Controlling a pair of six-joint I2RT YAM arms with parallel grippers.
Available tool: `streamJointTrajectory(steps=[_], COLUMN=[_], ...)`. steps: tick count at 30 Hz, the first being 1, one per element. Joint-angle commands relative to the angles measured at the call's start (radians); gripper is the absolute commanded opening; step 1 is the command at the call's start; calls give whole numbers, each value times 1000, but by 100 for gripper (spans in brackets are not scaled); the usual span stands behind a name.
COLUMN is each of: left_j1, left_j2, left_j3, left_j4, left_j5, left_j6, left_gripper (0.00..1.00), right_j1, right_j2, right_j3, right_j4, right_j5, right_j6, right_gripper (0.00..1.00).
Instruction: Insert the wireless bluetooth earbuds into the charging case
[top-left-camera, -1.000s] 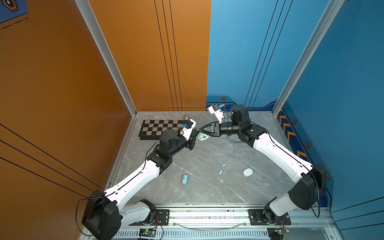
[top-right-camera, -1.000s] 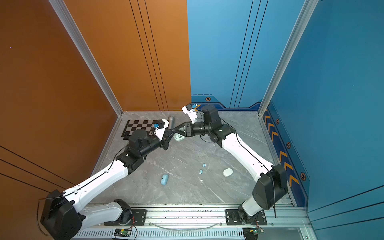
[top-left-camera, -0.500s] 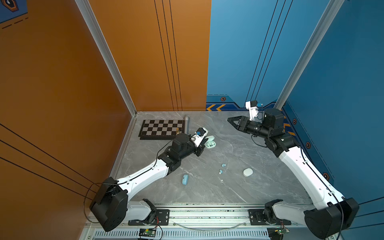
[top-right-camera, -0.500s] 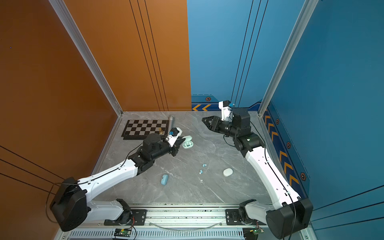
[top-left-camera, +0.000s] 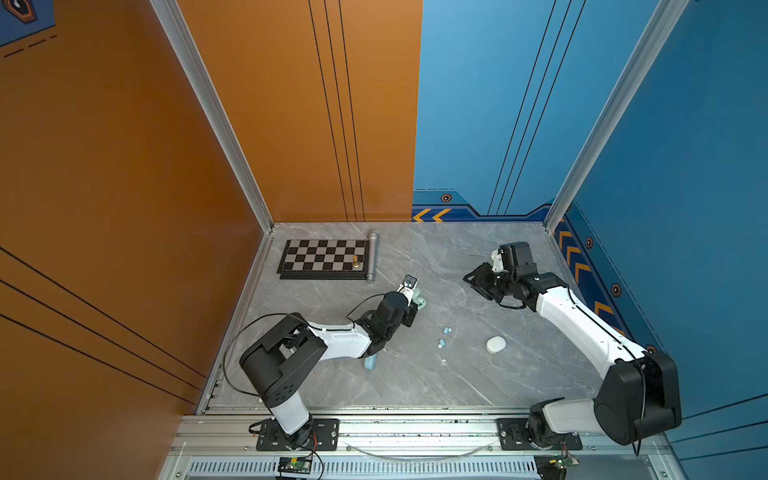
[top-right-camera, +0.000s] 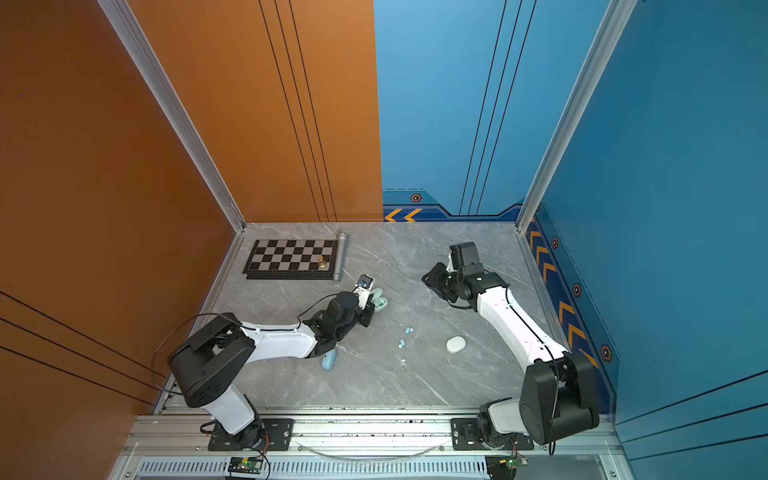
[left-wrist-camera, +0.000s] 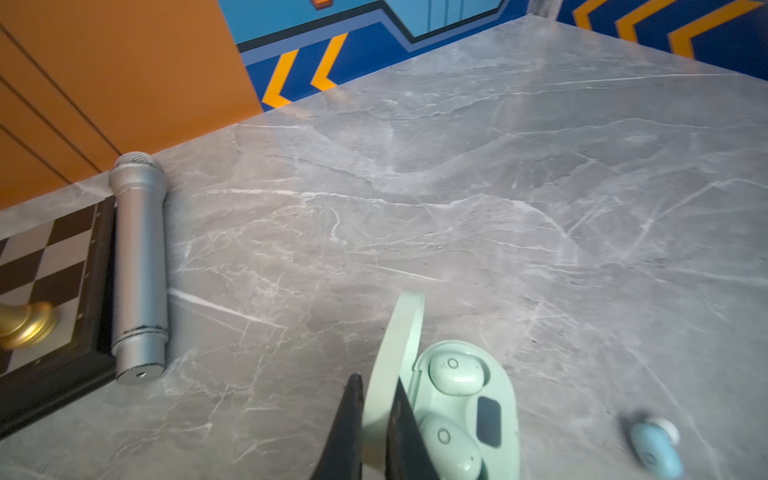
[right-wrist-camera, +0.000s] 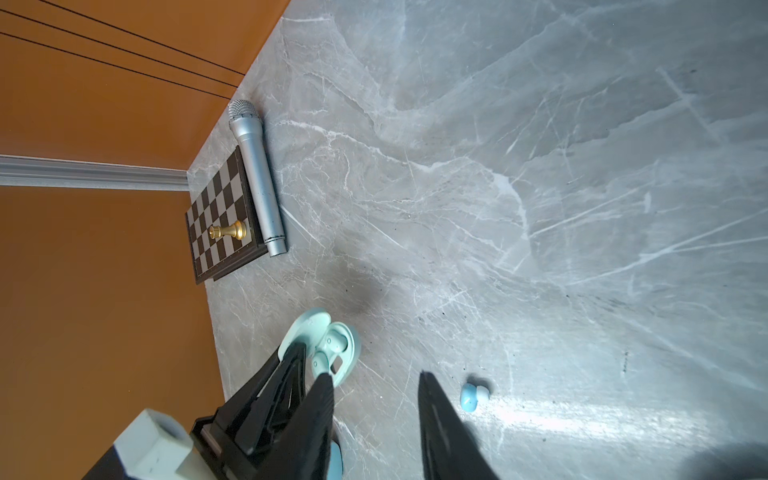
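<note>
The mint charging case (left-wrist-camera: 469, 399) hangs open above the table with two mint earbuds (left-wrist-camera: 455, 372) seated in its wells. My left gripper (left-wrist-camera: 377, 386) is shut on the case's raised lid (left-wrist-camera: 399, 332); in both top views the left gripper (top-left-camera: 415, 302) is at the case (top-right-camera: 381, 303). My right gripper (right-wrist-camera: 375, 376) is open and holds nothing. It hovers to the right of the case, seen in a top view as the right gripper (top-left-camera: 473, 280). Two pale blue earbuds (top-left-camera: 446, 330) lie loose on the table; one pale blue earbud (right-wrist-camera: 473, 397) lies just beyond my right fingertip.
A white closed case (top-left-camera: 496, 344) lies right of the blue buds. A pale blue case (top-left-camera: 370, 362) is partly hidden under my left forearm. A chessboard (top-left-camera: 324, 257) with a gold piece and a silver microphone (top-left-camera: 372, 255) lie at the back left by the wall.
The right gripper left the mint case, swung right and came down a good deal. The left arm drew the case a little nearer and to the right, still holding its lid.
</note>
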Motion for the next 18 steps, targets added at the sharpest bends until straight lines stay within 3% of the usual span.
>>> streamJointTrajectory(steps=[1,8,18], left_j1=[-14,-13,-15], left_j2=[35,124,144], left_j3=[5,-5,2], left_j4=[67,118,117], left_j5=[-113,-88,-7], left_j6=[-55,-86,-98], left_gripper=[0,0,23], right_j1=[-4,-3,-5], right_j2=[19,23,3], right_j3=[29,43,25], right_j4=[-23,-30,-37], right_j5=[16,5,-4], right_j6=[22,7,-50], right_gripper=[37,38,43])
